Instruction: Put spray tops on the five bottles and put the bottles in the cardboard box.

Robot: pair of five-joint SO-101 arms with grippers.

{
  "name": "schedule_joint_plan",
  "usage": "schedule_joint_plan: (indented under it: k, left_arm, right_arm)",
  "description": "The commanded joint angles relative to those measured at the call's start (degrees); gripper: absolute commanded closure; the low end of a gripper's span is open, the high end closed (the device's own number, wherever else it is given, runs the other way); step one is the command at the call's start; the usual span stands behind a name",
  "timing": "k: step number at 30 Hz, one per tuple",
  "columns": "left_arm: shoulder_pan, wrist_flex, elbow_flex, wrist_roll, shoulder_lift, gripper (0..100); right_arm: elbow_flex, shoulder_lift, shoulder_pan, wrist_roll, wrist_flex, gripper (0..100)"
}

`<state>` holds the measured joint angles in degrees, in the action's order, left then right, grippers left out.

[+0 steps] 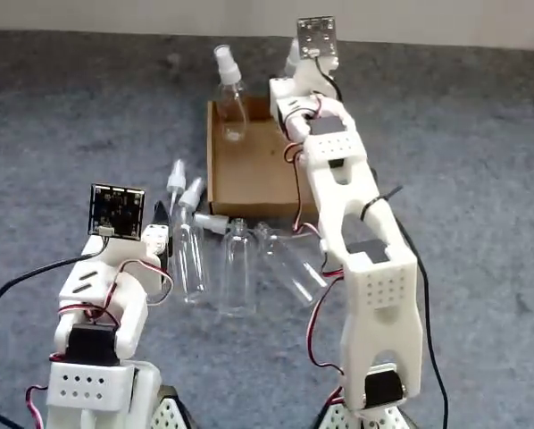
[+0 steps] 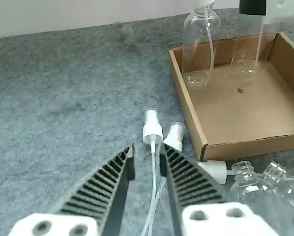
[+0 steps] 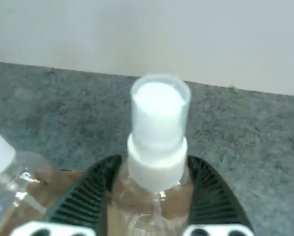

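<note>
While my right pincer (image 3: 154, 167) pinches a capped bottle (image 3: 159, 118) upright in the box (image 2: 185, 96), my left pincer (image 2: 147, 157) hangs nearly shut above the desk (image 2: 63, 98), a loose spray top (image 2: 152, 130) just beyond its tips, the tube lying between them.

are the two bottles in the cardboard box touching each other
Apart. The left wrist view shows bare floor of the cardboard box between the corner bottle and the bottle beside it.

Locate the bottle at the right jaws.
The capped bottle is upright between the right jaws in the cardboard box's far right corner in the high view, beside a second bottle.
</note>
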<state>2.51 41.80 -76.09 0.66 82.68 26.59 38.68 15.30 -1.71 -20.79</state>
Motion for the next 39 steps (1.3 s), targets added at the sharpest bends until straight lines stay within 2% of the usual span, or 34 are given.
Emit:
schedule_joint_plan:
  k: [1,9,18,30,35,39]
  left_arm:
    - [0.4,-1.23,0.13,-0.53,-0.04,95]
    - [0.4,-1.23,0.13,-0.53,-0.04,95]
    - [0.4,-1.23,0.13,-0.53,-0.04,95]
    - [0.4,-1.23,0.13,-0.53,-0.04,95]
    - [0.4,-1.23,0.13,-0.53,-0.04,95]
    - [0.4,-1.23,0.13,-0.53,-0.04,95]
  right_arm:
    - [3.12,-1.27,1.01,1.14,-0.22,86.5]
    - [3.12,-1.27,0.92,1.05,-0.22,86.1]
    - [3.12,-1.27,1.1,1.05,-2.24,74.8]
    - [3.12,-1.54,1.19,1.32,-2.42,74.5]
    - [3.21,-1.63,1.27,7.03,-5.49,74.5]
    - [3.21,-1.45,1.19,6.95,-5.93,74.5]
